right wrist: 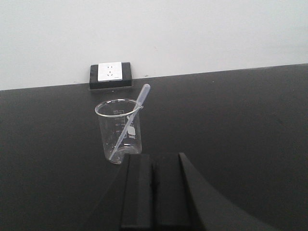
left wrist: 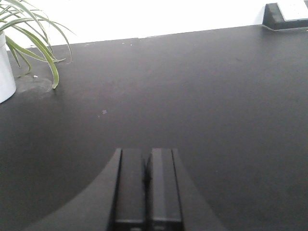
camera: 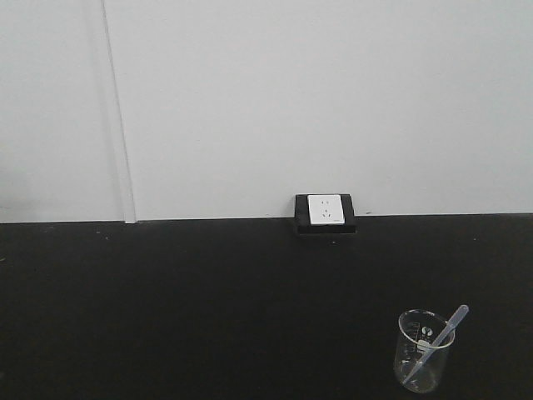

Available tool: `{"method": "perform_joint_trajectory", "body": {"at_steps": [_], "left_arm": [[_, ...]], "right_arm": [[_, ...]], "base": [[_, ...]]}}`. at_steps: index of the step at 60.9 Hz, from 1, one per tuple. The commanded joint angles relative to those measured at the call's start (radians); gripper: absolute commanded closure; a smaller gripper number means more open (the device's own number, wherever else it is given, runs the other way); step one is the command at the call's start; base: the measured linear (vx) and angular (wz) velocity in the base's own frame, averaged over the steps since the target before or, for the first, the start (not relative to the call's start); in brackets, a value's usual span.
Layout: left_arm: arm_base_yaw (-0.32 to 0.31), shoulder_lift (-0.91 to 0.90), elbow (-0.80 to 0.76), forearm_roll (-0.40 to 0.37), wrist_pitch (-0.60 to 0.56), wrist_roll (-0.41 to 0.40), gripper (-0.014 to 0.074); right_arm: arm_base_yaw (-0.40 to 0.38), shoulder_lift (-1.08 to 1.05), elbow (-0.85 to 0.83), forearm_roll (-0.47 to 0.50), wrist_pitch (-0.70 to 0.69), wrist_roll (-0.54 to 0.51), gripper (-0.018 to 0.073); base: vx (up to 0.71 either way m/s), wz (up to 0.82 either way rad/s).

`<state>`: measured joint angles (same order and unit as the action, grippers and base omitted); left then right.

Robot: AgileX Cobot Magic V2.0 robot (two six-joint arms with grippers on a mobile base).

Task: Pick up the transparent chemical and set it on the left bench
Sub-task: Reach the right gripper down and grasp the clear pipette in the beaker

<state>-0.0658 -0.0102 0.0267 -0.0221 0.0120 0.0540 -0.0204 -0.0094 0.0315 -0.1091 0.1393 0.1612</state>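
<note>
The transparent chemical (camera: pixel 439 335) is a slim clear pipette leaning in a clear glass beaker (camera: pixel 422 351) at the front right of a black worktop. The right wrist view shows the pipette (right wrist: pixel 129 123) with its bulb end poking out over the rim of the beaker (right wrist: pixel 120 131). My right gripper (right wrist: pixel 153 156) is shut and empty, just in front of the beaker and a little to its right. My left gripper (left wrist: pixel 146 151) is shut and empty over bare worktop. The left bench with white bins is out of view.
A white wall socket in a black box (camera: pixel 325 213) sits at the back of the worktop against the white wall; it also shows in the right wrist view (right wrist: pixel 110 73). A potted plant in a white pot (left wrist: pixel 5 72) stands at the far left in the left wrist view.
</note>
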Motion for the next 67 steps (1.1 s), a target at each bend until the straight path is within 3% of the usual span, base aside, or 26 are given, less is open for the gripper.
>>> {"method": "perform_joint_trajectory", "body": {"at_steps": [1,51,61,67], "left_arm": [[-0.002,-0.019,0.016,-0.001,-0.078,-0.008,0.06],[-0.002,-0.019,0.016,-0.001,-0.078,-0.008,0.06],[-0.002,-0.019,0.016,-0.001,-0.078,-0.008,0.06],[-0.002,-0.019,0.016,-0.001,-0.078,-0.008,0.06]], "right_arm": [[-0.003,-0.009,0.006,-0.003,-0.075,-0.003,0.0559],[-0.003,-0.009,0.006,-0.025,-0.077,-0.017,0.0559],[-0.003,-0.009,0.006,-0.014,-0.125,-0.025,0.0559],[-0.003,-0.009,-0.004,0.007,-0.233,-0.022,0.0559]], "base": [[0.0,0.0],[0.0,0.0],[0.0,0.0],[0.0,0.0]]}}
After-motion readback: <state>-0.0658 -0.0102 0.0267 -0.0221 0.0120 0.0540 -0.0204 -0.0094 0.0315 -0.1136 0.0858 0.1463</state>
